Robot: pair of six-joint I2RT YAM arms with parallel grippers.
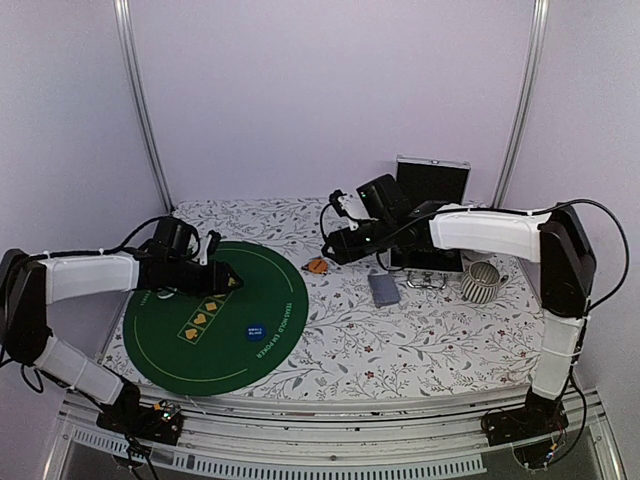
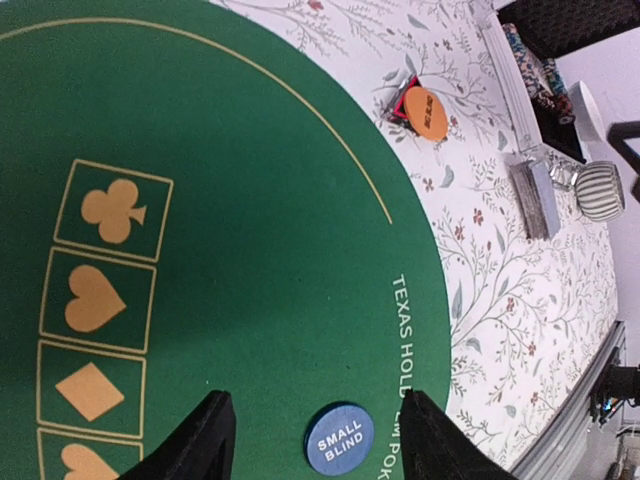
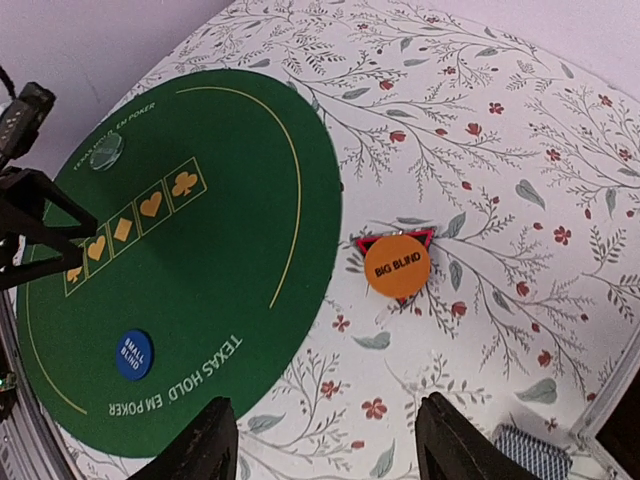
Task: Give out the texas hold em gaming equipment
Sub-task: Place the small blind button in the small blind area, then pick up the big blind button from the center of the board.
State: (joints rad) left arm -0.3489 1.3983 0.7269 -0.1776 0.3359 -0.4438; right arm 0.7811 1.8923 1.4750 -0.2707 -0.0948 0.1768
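Right wrist view showed the right gripper [image 3: 330,402] wide and empty; the orange disc [image 3: 397,266] seemed light, stiff, best pinched at its rim.

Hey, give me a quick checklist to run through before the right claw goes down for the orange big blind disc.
1. Right claw open and holding nothing: ok.
2. Orange Big Blind disc in plain view, nothing lying on it: ok.
3. Disc free to lift alone: not ok. It rests on the red-edged triangular marker, which may shift with it.
4. Right claw lined up over the disc: cannot tell from these views.
5. Left claw open, holding nothing, over the green mat: ok.
6. Blue Small Blind disc flat on the mat, deck of cards apart from the orange disc: ok.
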